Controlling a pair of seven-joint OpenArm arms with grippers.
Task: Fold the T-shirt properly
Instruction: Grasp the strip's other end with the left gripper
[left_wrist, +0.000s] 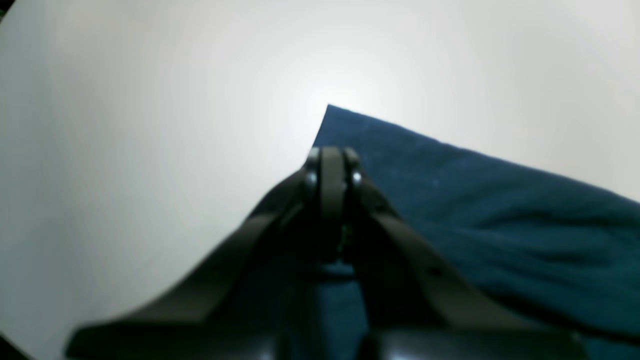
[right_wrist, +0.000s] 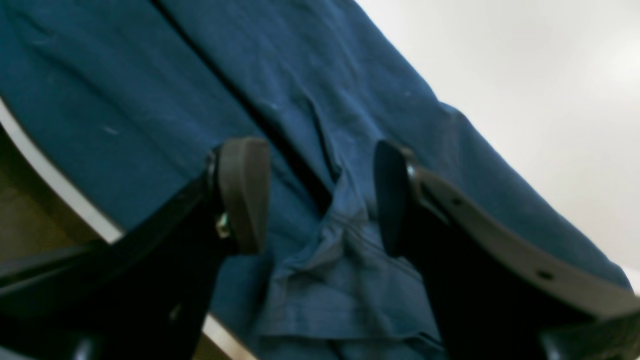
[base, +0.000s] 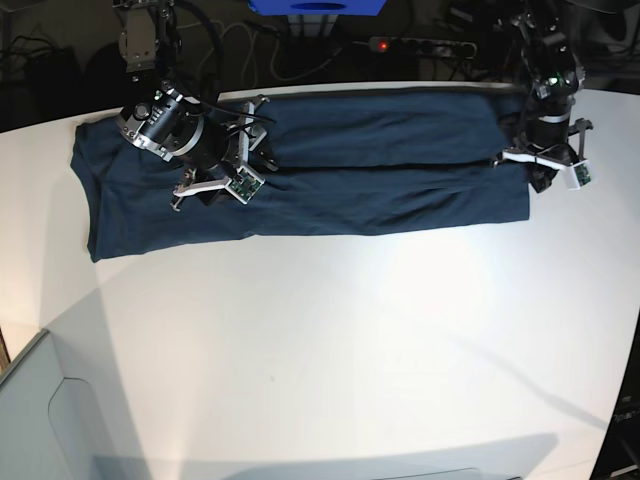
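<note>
Lying spread across the far side of the worktop (base: 350, 330), the soft, limp T-shirt (base: 380, 190) has the clenched left claw (left_wrist: 332, 165), apparently empty, above its edge; the right claw (right_wrist: 320, 195) is held released above a bunched fold.

A broad white surface (base: 330, 340) carries everything, its front corner rounded. Directly on it lies the T-shirt (base: 350, 190), dark navy, spread lengthwise along the far edge (its back hem runs right at that edge). The cloth lies flat with a long crease through its middle; the near part of the surface is bare.
</note>
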